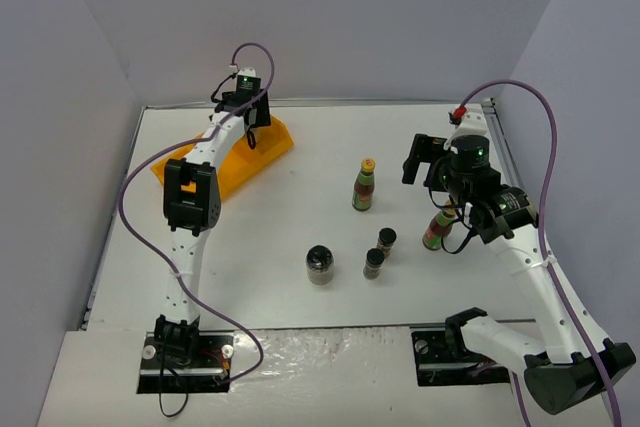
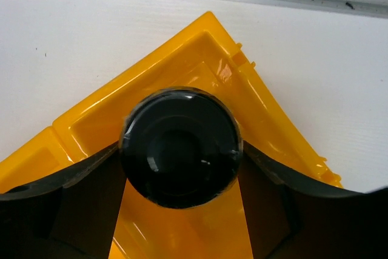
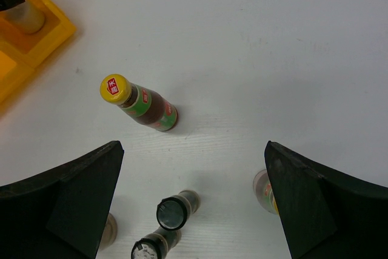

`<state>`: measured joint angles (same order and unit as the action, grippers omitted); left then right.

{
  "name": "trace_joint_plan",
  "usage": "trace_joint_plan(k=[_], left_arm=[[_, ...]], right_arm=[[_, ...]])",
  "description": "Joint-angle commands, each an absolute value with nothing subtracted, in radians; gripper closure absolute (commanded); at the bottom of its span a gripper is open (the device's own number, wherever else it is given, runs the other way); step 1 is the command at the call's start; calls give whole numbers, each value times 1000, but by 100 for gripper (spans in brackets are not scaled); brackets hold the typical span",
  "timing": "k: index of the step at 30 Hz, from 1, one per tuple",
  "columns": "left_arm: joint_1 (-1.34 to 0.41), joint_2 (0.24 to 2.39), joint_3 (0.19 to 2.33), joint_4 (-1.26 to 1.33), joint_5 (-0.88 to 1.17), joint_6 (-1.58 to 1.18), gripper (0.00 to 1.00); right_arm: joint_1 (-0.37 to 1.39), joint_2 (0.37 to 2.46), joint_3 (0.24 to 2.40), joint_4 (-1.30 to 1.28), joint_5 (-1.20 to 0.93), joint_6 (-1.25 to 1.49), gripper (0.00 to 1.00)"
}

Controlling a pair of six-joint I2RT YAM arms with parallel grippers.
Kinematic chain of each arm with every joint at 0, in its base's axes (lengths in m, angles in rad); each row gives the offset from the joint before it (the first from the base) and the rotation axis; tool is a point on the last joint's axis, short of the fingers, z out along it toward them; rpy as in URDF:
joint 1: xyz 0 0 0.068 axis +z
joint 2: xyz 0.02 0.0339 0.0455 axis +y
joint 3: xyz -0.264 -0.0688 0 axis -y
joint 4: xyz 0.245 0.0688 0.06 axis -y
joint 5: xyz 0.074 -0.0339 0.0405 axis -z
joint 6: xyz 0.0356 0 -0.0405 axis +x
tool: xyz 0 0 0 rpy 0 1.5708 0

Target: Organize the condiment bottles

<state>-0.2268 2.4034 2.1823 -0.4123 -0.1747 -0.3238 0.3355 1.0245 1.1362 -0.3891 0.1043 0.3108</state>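
The wide black-lidded jar (image 2: 179, 150) is in a corner compartment of the orange plastic tray (image 2: 260, 107), at the worktop's ten o'clock. The left gripper (image 2: 180, 171) flanks it (clamped or loose, I cannot tell). It looks rigid, smooth and probably breakable, so hold it below the lid. The right gripper (image 3: 193, 168) is wide and empty.

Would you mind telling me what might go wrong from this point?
The left gripper closely flanks the black-lidded jar in the orange tray, so lifting away could drag or tip it. The open right gripper hangs close by a sauce bottle; descending might knock it over.
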Motion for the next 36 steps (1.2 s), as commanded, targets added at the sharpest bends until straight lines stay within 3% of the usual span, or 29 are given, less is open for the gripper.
trace_joint_plan(k=[1,17,24,36], left_arm=[[-218,2303,2159,-363,-182,-321,12],[-284,2023,2017,-426,-129,-284,7],[-441,1737,1746,-493,-186,-323,4],[-919,1264,1249,-535,-218,-528,3]], right_arm=[[341,1007,1139,-322,102,306,0],[342,959,1124,-353,144,308,0],[342,944,1138,-369,147,326,0],[344,862,1067,-398,122,361,0]])
